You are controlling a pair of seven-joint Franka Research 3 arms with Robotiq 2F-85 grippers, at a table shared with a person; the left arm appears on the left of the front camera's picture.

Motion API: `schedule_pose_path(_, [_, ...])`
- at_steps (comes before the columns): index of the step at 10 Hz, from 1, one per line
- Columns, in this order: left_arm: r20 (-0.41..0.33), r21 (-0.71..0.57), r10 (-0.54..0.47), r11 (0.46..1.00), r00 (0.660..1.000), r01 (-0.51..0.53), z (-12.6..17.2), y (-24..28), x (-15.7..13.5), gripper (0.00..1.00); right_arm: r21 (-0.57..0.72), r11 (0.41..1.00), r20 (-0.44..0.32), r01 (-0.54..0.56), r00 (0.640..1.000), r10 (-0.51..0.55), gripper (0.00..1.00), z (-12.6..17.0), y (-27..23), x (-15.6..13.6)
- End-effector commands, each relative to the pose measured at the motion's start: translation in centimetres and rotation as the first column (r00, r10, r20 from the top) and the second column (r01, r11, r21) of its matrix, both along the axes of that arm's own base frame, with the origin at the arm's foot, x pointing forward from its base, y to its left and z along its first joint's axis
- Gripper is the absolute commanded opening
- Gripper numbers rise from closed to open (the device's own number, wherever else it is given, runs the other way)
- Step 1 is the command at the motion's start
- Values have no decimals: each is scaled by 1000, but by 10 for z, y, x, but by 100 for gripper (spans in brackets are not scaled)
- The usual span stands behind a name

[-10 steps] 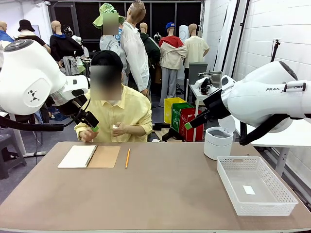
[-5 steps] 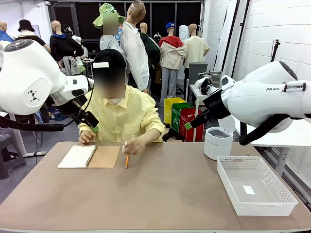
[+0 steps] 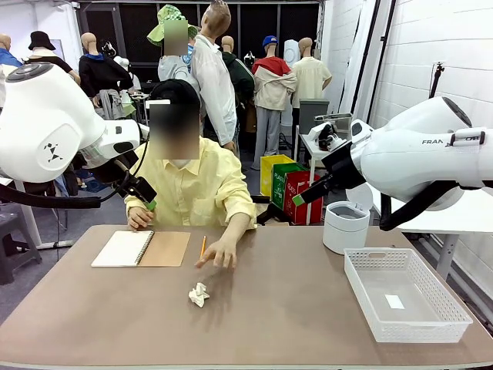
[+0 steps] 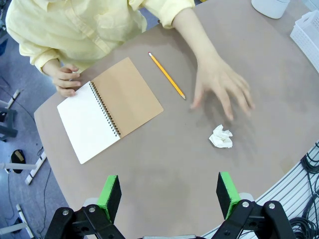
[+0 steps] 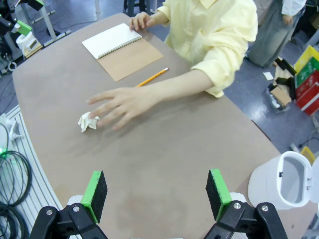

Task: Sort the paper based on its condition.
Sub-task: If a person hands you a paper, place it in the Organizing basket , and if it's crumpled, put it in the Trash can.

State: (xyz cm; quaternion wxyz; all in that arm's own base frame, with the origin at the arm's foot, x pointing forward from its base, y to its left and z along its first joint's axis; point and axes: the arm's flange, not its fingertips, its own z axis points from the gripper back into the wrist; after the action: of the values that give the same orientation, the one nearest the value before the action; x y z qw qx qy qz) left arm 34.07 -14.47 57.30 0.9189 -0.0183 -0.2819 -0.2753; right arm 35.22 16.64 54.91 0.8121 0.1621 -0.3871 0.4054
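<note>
A crumpled ball of white paper (image 3: 199, 294) lies on the brown table, just in front of the person's outstretched hand (image 3: 218, 254). The same ball of paper (image 4: 221, 136) shows in the left wrist view beside the spread hand (image 4: 219, 84), and the paper (image 5: 87, 121) lies by the fingertips in the right wrist view. My left gripper (image 4: 168, 191) hangs open high over the table's left part. My right gripper (image 5: 155, 193) is open too, high above the right part. Neither holds anything, and both are far from the paper.
An open spiral notebook (image 3: 142, 248) with a brown cover and a yellow pencil (image 3: 202, 248) lie at the far side near the person. A white bin (image 3: 345, 227) stands at the far right. A white mesh basket (image 3: 362, 285) holding a small slip sits at the right.
The person's hand came down to the table and reached forward. A crumpled paper ball now lies on the table in front of it. Both arms stayed still.
</note>
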Motion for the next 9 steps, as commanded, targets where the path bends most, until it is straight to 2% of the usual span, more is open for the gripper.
schedule_pose_path(1, [11,-1,-8,1000,1000,8,-2,1,1,100,3,1000,-7,-2,1000,2,100,-1,0,-1])
schedule_pose_path(9, [11,-1,-8,1000,1000,8,-2,1,1,100,3,1000,-7,-2,1000,2,100,-1,0,-1])
